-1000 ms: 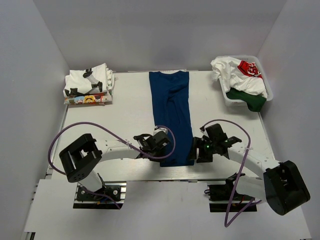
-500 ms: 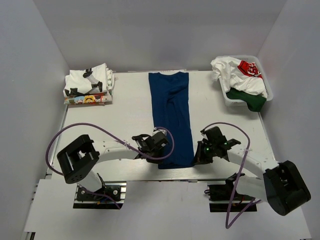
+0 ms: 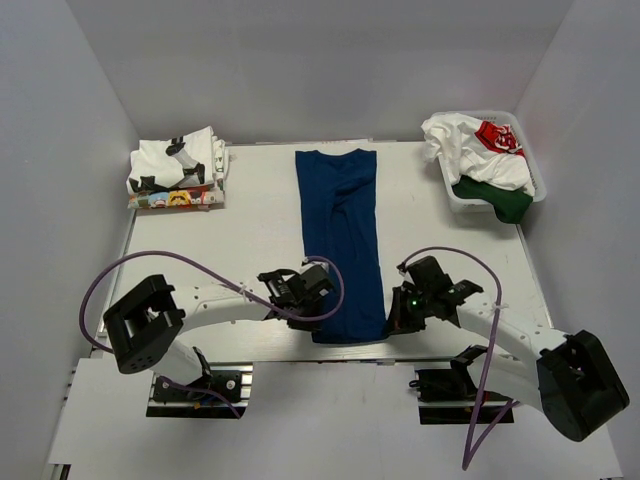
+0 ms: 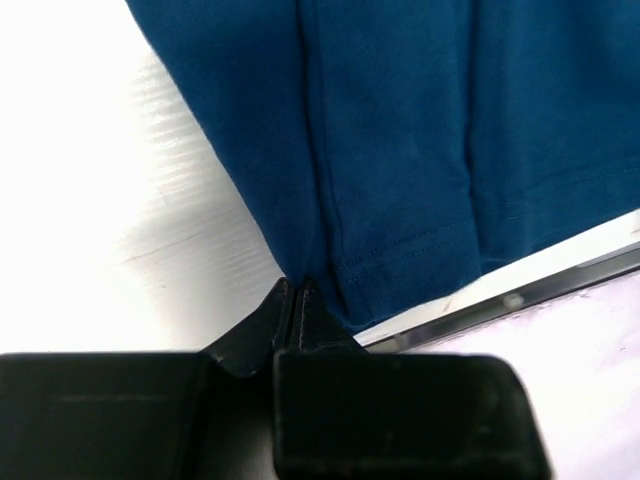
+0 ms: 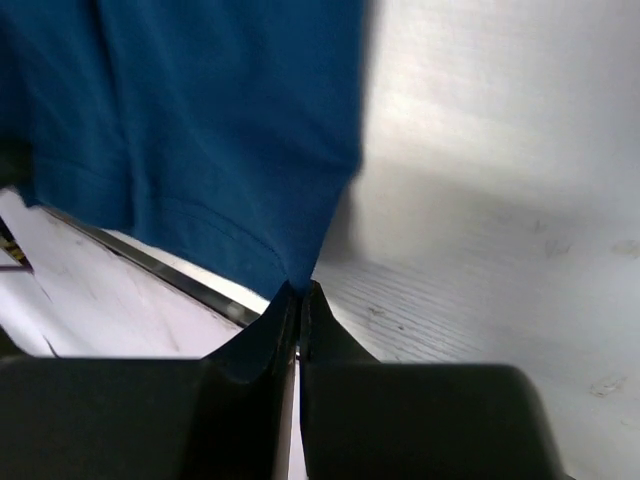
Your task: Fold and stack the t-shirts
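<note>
A plain dark blue t-shirt (image 3: 342, 235) lies as a long narrow strip down the middle of the table, its bottom hem at the near edge. My left gripper (image 3: 312, 322) is shut on the hem's left corner; in the left wrist view the blue t-shirt (image 4: 400, 130) runs into the closed left gripper (image 4: 296, 290). My right gripper (image 3: 390, 322) is shut on the right corner, and the blue t-shirt (image 5: 200, 120) is pinched at the right gripper (image 5: 300, 292). Folded white printed t-shirts (image 3: 177, 170) are stacked at the back left.
A white basket (image 3: 497, 195) at the back right holds crumpled white, red-print and dark green tees (image 3: 480, 150). The table's near metal edge (image 4: 560, 265) runs just under the blue hem. Purple cables loop over both arms.
Both grippers have closed on the blue shirt's bottom corners and drawn the hem toward the near edge, so the shirt has slid and straightened a little.
</note>
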Controlling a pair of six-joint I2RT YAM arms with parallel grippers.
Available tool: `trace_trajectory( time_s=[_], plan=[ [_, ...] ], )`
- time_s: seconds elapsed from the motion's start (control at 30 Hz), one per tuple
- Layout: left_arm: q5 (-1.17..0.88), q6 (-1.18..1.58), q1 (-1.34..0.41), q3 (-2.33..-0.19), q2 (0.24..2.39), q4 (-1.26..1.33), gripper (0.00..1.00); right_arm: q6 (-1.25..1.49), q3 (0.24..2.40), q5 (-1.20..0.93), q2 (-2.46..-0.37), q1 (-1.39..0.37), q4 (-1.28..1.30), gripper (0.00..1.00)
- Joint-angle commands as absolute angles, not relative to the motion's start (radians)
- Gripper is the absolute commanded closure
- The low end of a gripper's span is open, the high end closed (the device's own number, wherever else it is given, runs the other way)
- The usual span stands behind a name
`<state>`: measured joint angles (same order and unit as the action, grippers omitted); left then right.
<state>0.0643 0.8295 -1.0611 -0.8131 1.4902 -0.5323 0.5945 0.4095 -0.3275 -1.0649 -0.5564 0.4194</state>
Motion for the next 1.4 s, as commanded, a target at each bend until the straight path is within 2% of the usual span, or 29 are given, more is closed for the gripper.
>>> trace_trajectory(
  time_s=[0.0, 0.1, 0.47, 0.67, 1.03, 1.37],
  plan=[
    [0.123, 0.851, -1.048, -0.877, 1.445, -0.564, 1.0, 0.554, 0.524, -0.284, -1.068, -0.561, 0.409, 1.0],
    [0.245, 0.888, -1.048, -0.937, 1.465, -0.633, 1.0, 0.522, 0.595, -0.221, -1.106, -0.557, 0.431, 1.0],
    [0.489, 0.96, -0.962, -1.208, 1.608, -0.764, 1.0, 0.514, 0.88, -0.005, -1.272, -0.543, 0.4, 1.0],
    [0.503, 0.905, -0.864, -1.305, 1.675, -0.726, 1.0, 0.49, 1.053, 0.097, -1.415, -0.52, 0.368, 1.0],
    [0.485, 0.72, -0.712, -1.578, 1.89, -0.641, 1.0, 0.454, 1.31, 0.097, -1.663, -0.462, 0.356, 1.0],
    [0.37, 0.631, -0.63, -1.671, 2.017, -0.576, 1.0, 0.443, 1.483, 0.029, -1.861, -0.407, 0.391, 1.0]
  ],
)
